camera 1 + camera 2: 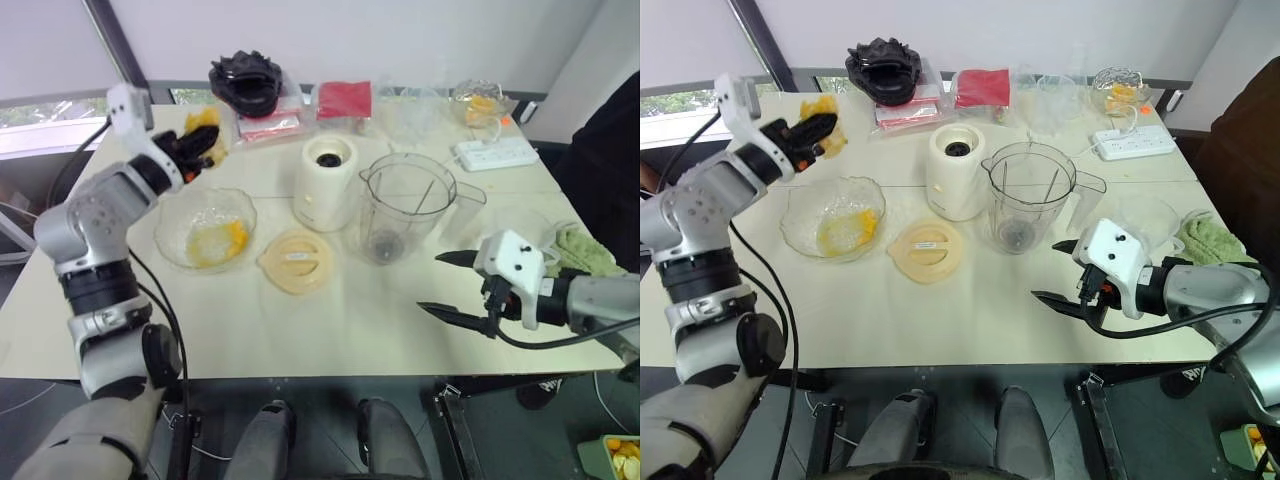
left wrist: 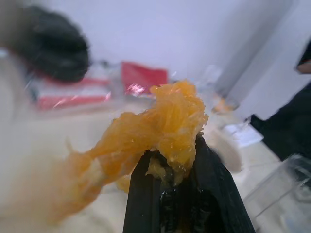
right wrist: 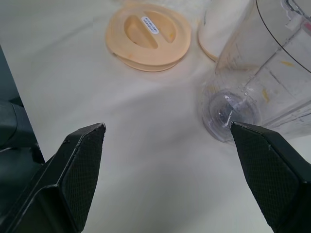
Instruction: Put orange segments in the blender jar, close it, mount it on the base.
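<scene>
1. Loading the jar is the step in hand. The left gripper [image 1: 200,146] is raised over the far left of the worktop [image 1: 300,330], its jaws pinched on a clump of orange segments [image 2: 165,116]. The clump's long axis runs crosswise to the jaws, with one ragged end trailing off to the side.
2. A glass bowl [image 1: 165,235], nearer the robot than that gripper, holds more orange pulp.
3. The lid [image 1: 296,260] lies flat beside the bowl, just in front of the base [image 1: 328,185] and off the jar.
4. The blender jar [image 1: 405,205] stands just right of the base, unmounted. It is upright with its mouth open upward and its long axis vertical.
5. The next move, as I judge it, is to carry the clump rightward past the base to above the jar's mouth, then release. Sticky pulp may cling to the jaws.
6. The right gripper [image 1: 432,283] hangs low near the jar's foot, its jaws spread wide and empty, pointing toward it.
</scene>
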`<state>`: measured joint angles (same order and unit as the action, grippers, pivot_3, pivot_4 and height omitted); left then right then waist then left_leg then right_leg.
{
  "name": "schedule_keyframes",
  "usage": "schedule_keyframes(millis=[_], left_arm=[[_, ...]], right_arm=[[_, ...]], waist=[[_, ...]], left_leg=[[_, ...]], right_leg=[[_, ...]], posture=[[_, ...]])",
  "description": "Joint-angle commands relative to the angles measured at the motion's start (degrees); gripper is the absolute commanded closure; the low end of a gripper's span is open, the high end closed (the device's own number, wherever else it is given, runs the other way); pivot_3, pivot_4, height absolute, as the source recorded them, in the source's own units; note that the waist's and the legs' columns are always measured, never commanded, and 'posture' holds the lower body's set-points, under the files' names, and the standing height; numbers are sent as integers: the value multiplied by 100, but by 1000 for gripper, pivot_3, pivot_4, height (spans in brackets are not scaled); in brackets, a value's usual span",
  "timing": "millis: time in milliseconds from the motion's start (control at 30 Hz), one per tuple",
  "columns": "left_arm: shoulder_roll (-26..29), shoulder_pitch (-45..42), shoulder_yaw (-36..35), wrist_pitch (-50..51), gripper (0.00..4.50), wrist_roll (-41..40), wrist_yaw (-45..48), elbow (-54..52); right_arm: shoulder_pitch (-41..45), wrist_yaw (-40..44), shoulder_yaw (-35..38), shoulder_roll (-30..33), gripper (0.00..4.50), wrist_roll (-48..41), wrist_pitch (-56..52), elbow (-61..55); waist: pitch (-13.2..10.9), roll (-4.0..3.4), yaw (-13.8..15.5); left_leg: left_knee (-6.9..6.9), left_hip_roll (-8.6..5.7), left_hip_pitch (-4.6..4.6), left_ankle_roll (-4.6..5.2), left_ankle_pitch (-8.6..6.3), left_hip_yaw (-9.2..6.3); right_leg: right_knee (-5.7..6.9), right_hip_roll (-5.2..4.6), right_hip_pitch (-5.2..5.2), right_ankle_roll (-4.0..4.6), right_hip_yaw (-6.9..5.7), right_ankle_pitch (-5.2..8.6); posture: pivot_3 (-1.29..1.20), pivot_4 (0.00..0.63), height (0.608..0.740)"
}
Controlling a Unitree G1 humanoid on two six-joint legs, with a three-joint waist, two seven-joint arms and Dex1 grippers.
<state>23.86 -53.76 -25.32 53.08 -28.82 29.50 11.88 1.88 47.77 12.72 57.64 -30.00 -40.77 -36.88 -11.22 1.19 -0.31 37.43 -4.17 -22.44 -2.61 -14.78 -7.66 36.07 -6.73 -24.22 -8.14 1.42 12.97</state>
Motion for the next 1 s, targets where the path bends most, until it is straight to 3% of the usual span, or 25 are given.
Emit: schedule_keyframes(millis=[33, 333, 467, 667, 1000], left_arm=[[122, -769, 459, -447, 4372, 3, 412, 556], [-245, -2704, 1716, -1627, 4372, 507, 1991, 2860], [-1025, -3488, 2187, -2311, 4372, 788, 2850, 4008], [-1695, -3872, 2428, -3026, 4372, 1152, 3569, 5081], [-1969, -3696, 2544, -3753, 4372, 1893, 3633, 5976]], right_arm=[[-106, -214, 301, -107, 201, 12, 13, -325], [-689, -900, 455, -593, 201, 44, -165, -963], [-1370, -1435, 733, -1046, 201, 102, -357, -1610], [-2136, -2088, 810, -1475, 201, 128, -458, -2293], [-3224, -3379, 479, -1193, 201, -248, 724, -2312]], waist=[[0, 0, 3], [-2, 3, -27], [-4, 5, 11], [-4, 4, -5], [-4, 5, -28]], left_leg=[[0, -1, 0, 0, 0, 0], [-4, -2, -1, 1, 0, 3], [-6, -1, -3, 1, 0, 2], [-7, -1, 0, 7, -3, 12], [-8, -1, 1, 7, -3, 11]], right_leg=[[1, 0, 1, 0, 0, 0], [-5, -1, 0, -2, 0, 1], [-4, 1, 0, -3, -1, 1], [-8, -1, 0, -9, 4, 5], [-6, 0, 1, -10, 4, 6]], posture=[[0, 150, 740], [0, 150, 740], [0, 150, 740], [0, 150, 740], [0, 150, 740]])
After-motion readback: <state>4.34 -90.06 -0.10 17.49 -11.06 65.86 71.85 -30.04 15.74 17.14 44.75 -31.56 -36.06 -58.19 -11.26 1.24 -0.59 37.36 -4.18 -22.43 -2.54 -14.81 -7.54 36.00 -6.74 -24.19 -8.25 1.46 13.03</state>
